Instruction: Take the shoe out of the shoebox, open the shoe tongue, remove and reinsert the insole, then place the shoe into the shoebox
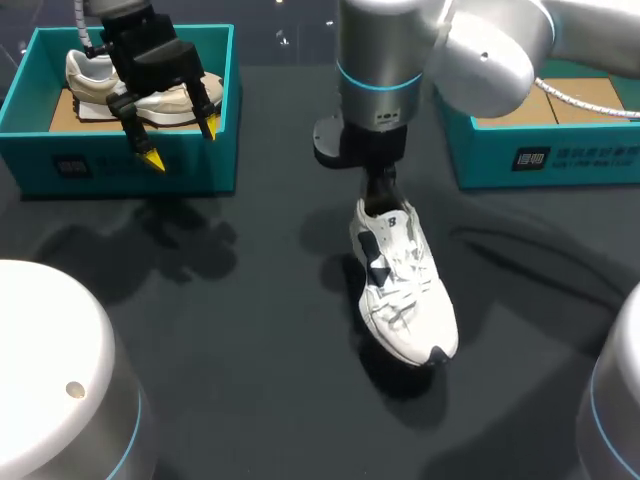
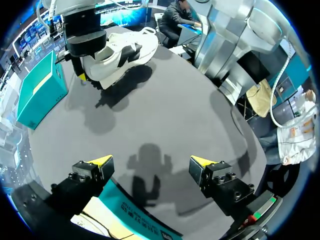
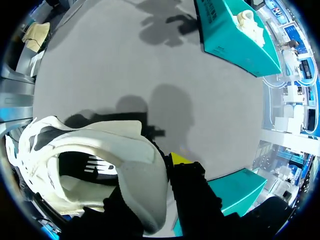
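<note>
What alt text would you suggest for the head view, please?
The right gripper holds a white mesh sneaker by its heel over the dark table. The left gripper, open, hangs by a teal cardboard shoebox containing a beige sneaker.

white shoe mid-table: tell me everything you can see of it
The white shoe is a low sneaker: fabric-looking upper, dark patches on side and toe, white laces threaded. It is over the middle of the dark table, toe toward the robot, heel away. The right gripper is shut on its heel collar; the whole shoe is lifted clear of the table.
</note>
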Robot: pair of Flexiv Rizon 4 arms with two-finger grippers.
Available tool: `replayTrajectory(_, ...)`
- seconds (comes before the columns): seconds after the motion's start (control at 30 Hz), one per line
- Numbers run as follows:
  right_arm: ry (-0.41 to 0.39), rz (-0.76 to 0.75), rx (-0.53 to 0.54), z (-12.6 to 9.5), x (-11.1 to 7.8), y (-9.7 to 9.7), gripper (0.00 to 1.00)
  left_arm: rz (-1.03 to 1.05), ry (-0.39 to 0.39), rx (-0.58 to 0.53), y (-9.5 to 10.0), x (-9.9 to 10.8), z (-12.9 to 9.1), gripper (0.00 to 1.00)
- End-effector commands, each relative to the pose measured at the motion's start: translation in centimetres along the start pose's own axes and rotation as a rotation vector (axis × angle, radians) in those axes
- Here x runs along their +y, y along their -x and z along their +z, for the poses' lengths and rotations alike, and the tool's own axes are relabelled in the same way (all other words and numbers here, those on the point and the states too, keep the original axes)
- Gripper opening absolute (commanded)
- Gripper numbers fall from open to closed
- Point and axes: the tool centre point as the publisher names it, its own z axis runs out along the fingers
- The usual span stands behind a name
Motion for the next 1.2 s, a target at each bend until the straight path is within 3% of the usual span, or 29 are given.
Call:
replayTrajectory(0.03, 0.001, 0.0, -0.002, -2.2, -0.4, -0.3, 0.0, 0.001, 0.002, -0.002, -0.2, 0.0, 0.0, 1.0)
replayTrajectory(0.4, 0.018, 0.023, -0.001, -2.2, 0.0, -0.4, 0.0, 0.001, 0.002, -0.002, -0.2, 0.0, 0.0, 1.0)
replayTrajectory(0.53, -0.044, 0.061, -0.02, -4.1, -0.6, 0.3, 0.0, 0.001, 0.002, -0.002, -0.2, 0.0, 0.0, 1.0)
replayTrajectory(0.8, -0.113, 0.01, -0.043, -8.4, -4.2, 4.5, 0.0, 0.001, 0.002, -0.002, -0.2, 0.0, 0.0, 1.0)
replayTrajectory(0.93, -0.141, -0.013, -0.058, -9.5, -6.9, 7.0, 0.0, 0.001, 0.002, -0.002, -0.2, 0.0, 0.0, 1.0)
replayTrajectory(1.17, -0.155, -0.025, -0.088, -11.0, -13.2, 11.6, 0.0, 0.001, 0.002, -0.002, -0.2, 0.0, 0.0, 1.0)
replayTrajectory(1.2, -0.155, -0.025, -0.088, -11.0, -13.2, 11.6, 0.0, 0.001, 0.002, -0.002, -0.2, 0.0, 0.0, 1.0)
